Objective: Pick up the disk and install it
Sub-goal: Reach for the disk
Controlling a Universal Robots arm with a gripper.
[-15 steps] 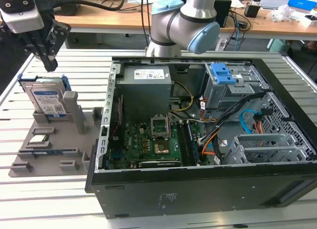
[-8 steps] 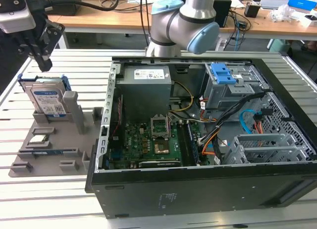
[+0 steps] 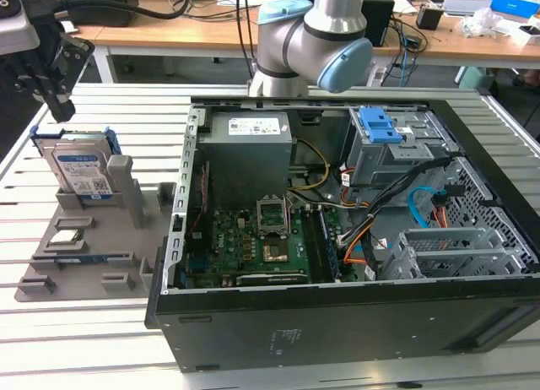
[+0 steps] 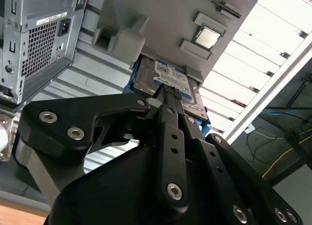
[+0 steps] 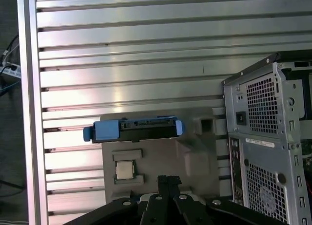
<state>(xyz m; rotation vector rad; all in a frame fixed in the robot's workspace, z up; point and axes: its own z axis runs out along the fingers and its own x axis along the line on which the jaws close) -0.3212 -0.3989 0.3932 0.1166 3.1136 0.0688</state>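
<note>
Fingers point(image 5: 163, 182) of the gripper point(image 3: 62, 110) are pressed together with nothing between them, up in the air near the top edge of the disk point(image 3: 82, 169). In the exterior view the gripper sits out at ten o'clock, and the disk is just below its tips, toward five o'clock. The disk stands on edge in a slot of the grey holder point(image 3: 101, 230), framed by its blue carrier, with the label facing out. A small processor chip point(image 3: 67, 236) lies flat on the same holder, at six o'clock from the disk. The open computer case point(image 3: 337, 331) lies at three o'clock from the holder, and both rest on the slatted metal table point(image 3: 110, 111).
</note>
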